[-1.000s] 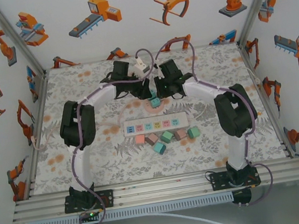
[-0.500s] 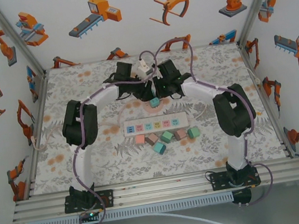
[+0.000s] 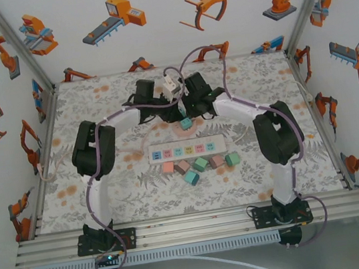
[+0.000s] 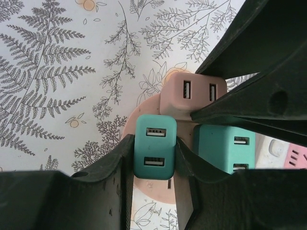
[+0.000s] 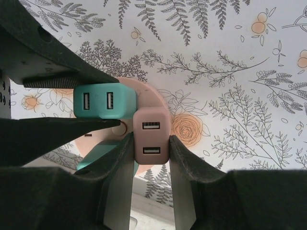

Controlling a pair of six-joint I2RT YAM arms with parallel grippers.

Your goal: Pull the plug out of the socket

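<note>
The teal plug (image 4: 154, 155), seated in the round pink socket (image 4: 146, 108) far back on the table (image 3: 106, 186), is clamped by the left gripper (image 4: 154, 142); the right gripper (image 5: 151, 140) pinches the neighbouring pink plug (image 5: 151, 128), apparently to brace the socket

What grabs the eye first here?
The left gripper clamps a teal plug and the right gripper clamps the pink plug beside it. Both plugs sit on a round pink socket hub at the far middle of the table. Nearer, a white power strip lies by loose coloured cubes.
</note>
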